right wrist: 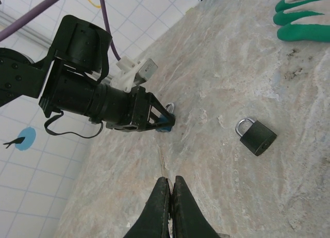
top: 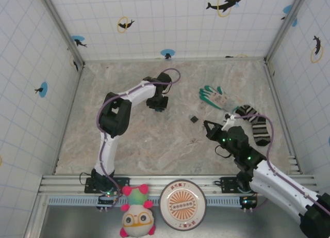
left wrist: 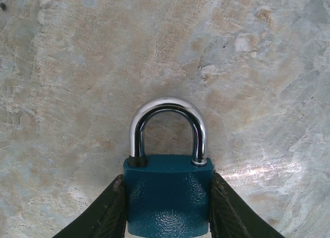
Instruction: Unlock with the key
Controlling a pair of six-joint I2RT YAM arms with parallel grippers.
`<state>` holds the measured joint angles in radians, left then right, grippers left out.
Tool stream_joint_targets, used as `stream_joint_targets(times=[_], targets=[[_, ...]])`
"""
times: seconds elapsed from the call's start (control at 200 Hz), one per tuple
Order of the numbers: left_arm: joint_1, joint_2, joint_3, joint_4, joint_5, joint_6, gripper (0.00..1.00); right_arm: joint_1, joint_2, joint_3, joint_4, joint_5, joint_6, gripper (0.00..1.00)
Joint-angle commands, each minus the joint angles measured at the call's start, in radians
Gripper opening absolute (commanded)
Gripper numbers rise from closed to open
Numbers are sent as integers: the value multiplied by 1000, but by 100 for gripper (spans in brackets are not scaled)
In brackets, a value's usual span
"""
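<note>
Left claw (left wrist: 166,180) clamps the blue padlock (left wrist: 167,203) body, shackle closed. Right claw (right wrist: 168,182) fingers pressed together; a dark padlock (right wrist: 256,136) lies on the tabletop (right wrist: 242,73) nearby.

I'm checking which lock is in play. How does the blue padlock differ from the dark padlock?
Colour: the blue padlock has a blue body, the dark padlock a blackish one. Position: the blue padlock is clamped between the left gripper's fingers; the dark padlock lies loose on the table, untouched. Both have silver shackles that look closed.
</note>
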<state>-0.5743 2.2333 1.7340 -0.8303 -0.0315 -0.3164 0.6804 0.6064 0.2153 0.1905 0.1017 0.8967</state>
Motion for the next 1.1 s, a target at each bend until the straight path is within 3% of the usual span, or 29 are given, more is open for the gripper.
stream_joint_targets(times=[0.0, 0.155, 0.27, 0.53, 0.781, 1.096], targets=[[4, 68, 1, -45, -34, 9, 31, -6, -32, -23, 39, 20, 14, 0], [4, 85, -1, -64, -56, 22, 47, -8, -49, -31, 30, 27, 17, 0], [4, 101, 0, -78, -72, 31, 48, -9, -45, -34, 40, 27, 24, 0], [4, 106, -14, -70, -43, 38, 26, -10, -43, -39, 43, 29, 28, 0], [4, -47, -96, 30, 25, -36, 26, -10, -37, -41, 42, 26, 31, 0], [5, -344, -347, 245, 139, -227, 25, 44, 92, 2, 109, 35, 4, 0]])
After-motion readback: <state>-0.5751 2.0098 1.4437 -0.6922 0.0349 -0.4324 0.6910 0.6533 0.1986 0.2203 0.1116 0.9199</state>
